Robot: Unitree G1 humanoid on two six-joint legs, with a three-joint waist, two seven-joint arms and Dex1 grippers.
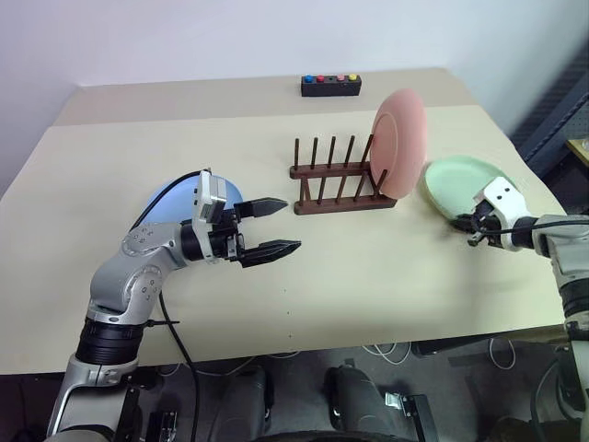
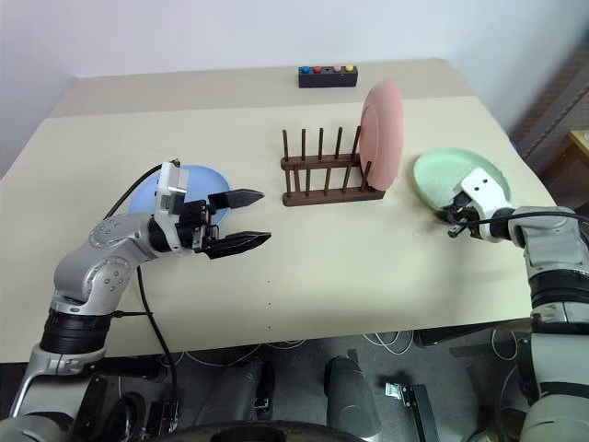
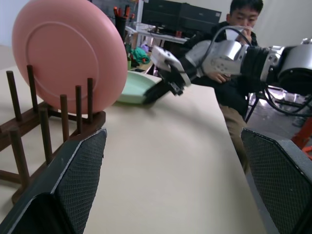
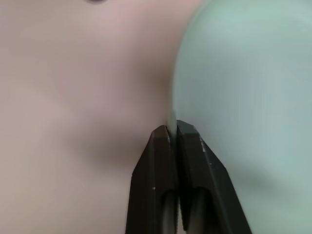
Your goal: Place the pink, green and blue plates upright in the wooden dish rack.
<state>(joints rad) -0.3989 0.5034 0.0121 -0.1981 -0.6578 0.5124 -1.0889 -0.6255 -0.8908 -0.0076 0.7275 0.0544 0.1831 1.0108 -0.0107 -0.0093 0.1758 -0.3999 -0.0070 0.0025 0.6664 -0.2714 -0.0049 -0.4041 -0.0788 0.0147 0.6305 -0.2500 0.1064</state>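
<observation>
The pink plate (image 1: 400,138) stands upright at the right end of the wooden dish rack (image 1: 336,189). To its right the green plate (image 1: 456,180) lies flat on the table, and my right gripper (image 1: 465,226) is shut on its near rim; the right wrist view shows the thin rim of the green plate (image 4: 253,87) pinched between the fingertips (image 4: 163,141). The blue plate (image 1: 170,203) lies flat at the left, partly hidden behind my left gripper (image 1: 293,226), which hangs open and empty above the table, pointing right toward the rack.
A small black box with coloured buttons (image 1: 331,85) sits at the table's far edge behind the rack. A person (image 3: 234,92) sits beyond the table's right side. The beige table (image 1: 368,276) has a bare stretch in front of the rack.
</observation>
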